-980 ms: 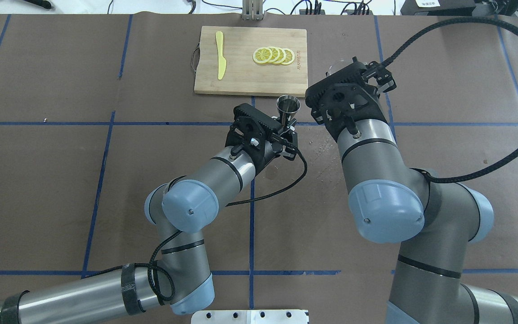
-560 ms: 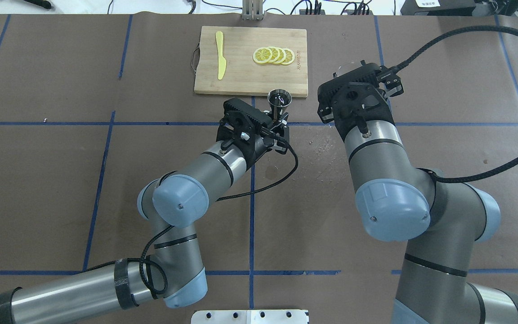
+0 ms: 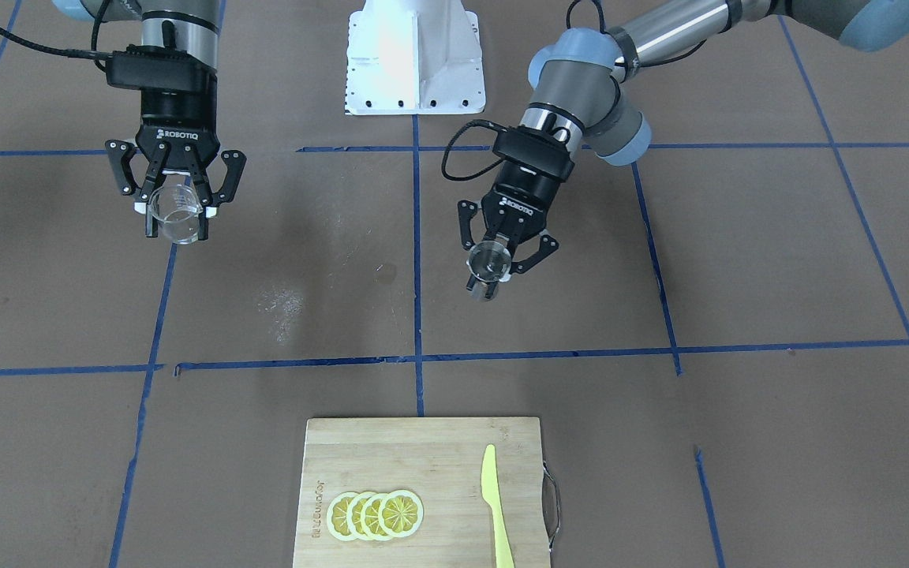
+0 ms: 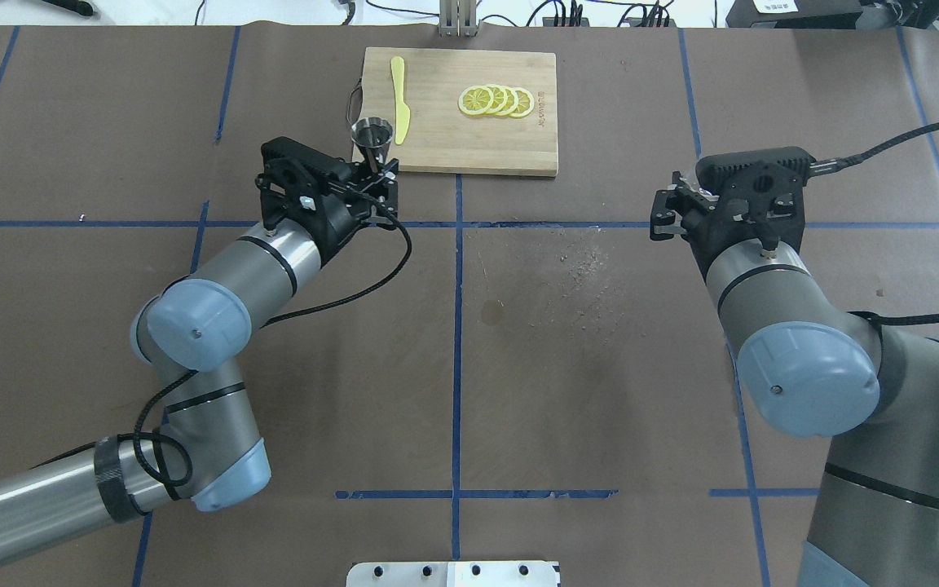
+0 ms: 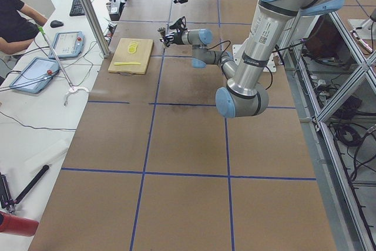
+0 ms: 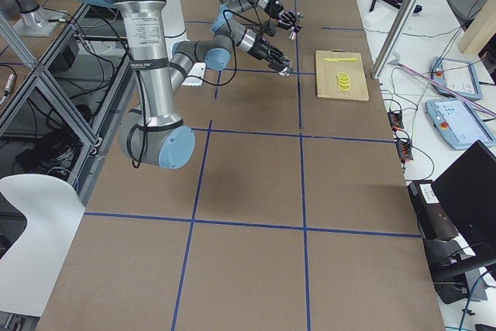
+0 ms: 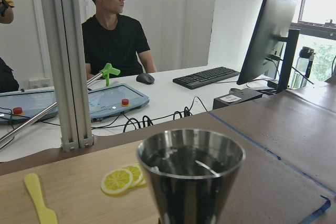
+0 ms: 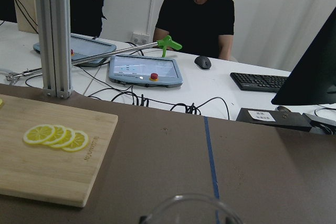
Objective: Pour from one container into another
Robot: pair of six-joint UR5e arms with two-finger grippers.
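A steel cone-shaped jigger (image 4: 373, 133) stands upright in my left gripper (image 4: 378, 169), which is shut on its lower part, just off the cutting board's near left corner. The left wrist view has that jigger (image 7: 191, 174) filling the foreground, its inside dark. In the front-facing view my left gripper (image 3: 491, 276) holds the jigger (image 3: 488, 257) above the table. My right gripper (image 3: 177, 224) is shut on a clear glass beaker (image 3: 173, 211), held far off to the other side. From overhead the right gripper (image 4: 667, 214) hides the beaker; only its rim (image 8: 189, 209) shows in the right wrist view.
A wooden cutting board (image 4: 453, 143) at the table's far middle carries lemon slices (image 4: 495, 100) and a yellow plastic knife (image 4: 398, 98). Wet specks (image 4: 585, 254) and a small stain (image 4: 492, 311) mark the brown table cover between the arms. One operator sits and another stands beyond the far edge.
The two arms have swung apart. My left gripper carried the jigger left and farther away; my right gripper carried the beaker right and nearer the robot.
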